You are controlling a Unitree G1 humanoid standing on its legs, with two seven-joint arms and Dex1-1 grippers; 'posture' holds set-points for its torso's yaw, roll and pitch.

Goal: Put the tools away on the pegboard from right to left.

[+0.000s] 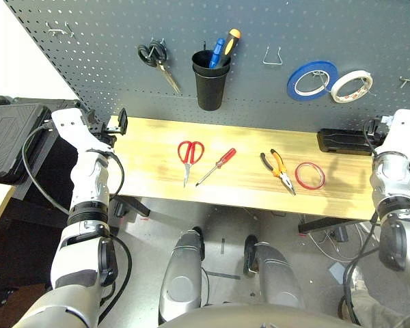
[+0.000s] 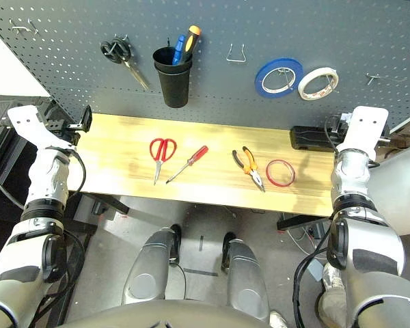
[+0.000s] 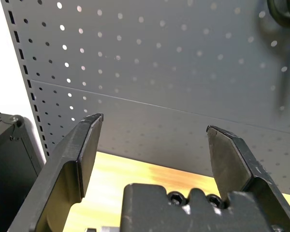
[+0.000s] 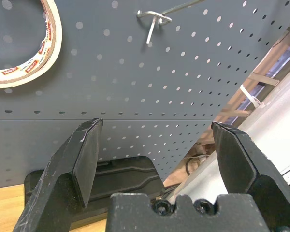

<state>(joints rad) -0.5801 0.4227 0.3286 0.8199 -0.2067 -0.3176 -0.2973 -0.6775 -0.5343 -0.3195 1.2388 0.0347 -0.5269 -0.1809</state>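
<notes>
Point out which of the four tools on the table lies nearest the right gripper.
The red tape ring. It lies at the right end of the row, beside the pliers, closest to the right gripper; the screwdriver and red scissors lie further left.

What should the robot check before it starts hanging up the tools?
1. Right hand open and holding nothing: ok.
2. Left hand open and holding nothing: ok.
3. First tool, the red tape ring, lies flat, apart from the pliers: ok.
4. Free hook on the pegboard: ok.
5. Screwdriver and red scissors wait untouched: ok.
6. Whether the ring fits that hook: cannot tell.
</notes>
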